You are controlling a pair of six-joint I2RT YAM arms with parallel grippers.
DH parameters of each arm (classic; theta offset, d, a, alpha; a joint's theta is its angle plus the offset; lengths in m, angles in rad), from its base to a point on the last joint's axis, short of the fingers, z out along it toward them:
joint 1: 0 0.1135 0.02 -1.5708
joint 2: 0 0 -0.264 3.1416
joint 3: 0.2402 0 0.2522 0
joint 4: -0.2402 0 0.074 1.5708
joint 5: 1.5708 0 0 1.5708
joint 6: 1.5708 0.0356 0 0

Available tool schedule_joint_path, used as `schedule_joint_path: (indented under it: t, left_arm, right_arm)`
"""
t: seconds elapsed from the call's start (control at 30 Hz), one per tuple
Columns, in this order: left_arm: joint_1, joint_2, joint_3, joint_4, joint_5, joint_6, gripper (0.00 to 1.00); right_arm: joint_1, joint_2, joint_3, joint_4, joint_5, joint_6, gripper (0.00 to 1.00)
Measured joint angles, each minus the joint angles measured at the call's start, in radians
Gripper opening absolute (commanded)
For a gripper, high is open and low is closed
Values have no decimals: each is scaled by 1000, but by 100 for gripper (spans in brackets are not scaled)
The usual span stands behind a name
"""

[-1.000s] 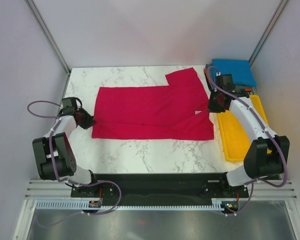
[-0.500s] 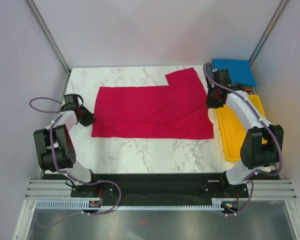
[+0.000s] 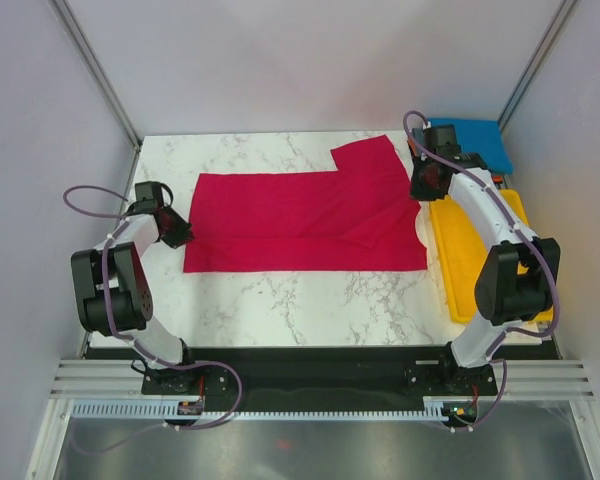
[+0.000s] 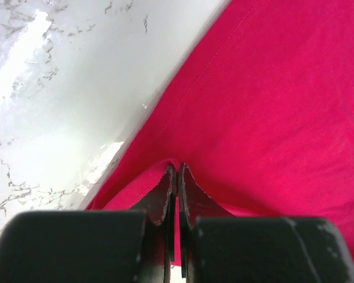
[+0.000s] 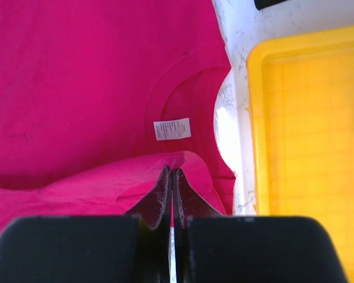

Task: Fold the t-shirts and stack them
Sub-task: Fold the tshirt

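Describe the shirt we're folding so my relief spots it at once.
Look at the white marble table, left of the yellow tray. The red t-shirt lies spread across the table's middle. It is the only red cloth, much larger than the blue t-shirt folded at the far right corner.

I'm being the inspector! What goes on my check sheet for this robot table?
Surface: white marble table.
Job's things: red t-shirt spread flat, right end raised in a fold; blue t-shirt folded at far right corner.
Clutter: yellow tray along the right edge.
Grippers: left gripper shut on the red t-shirt's left edge; right gripper shut on its collar end.
Cables: purple cables loop off both arms.
Surroundings: pale walls, metal frame posts.
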Motion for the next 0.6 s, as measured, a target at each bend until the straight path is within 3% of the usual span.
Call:
schedule_joint_path:
  t: [0.27,0.4,0.6]
  left_arm:
    - [-7,43,32,-8,-32,0,2]
    - [-8,60,61,-22,-35,1,3]
    - [-11,69,113,-76,-70,30,36]
  right_arm:
    - [3,54,29,4,0,-11,0]
    - [3,86,32,4,0,-12,6]
    - [3,152,95,7,-2,-3,28]
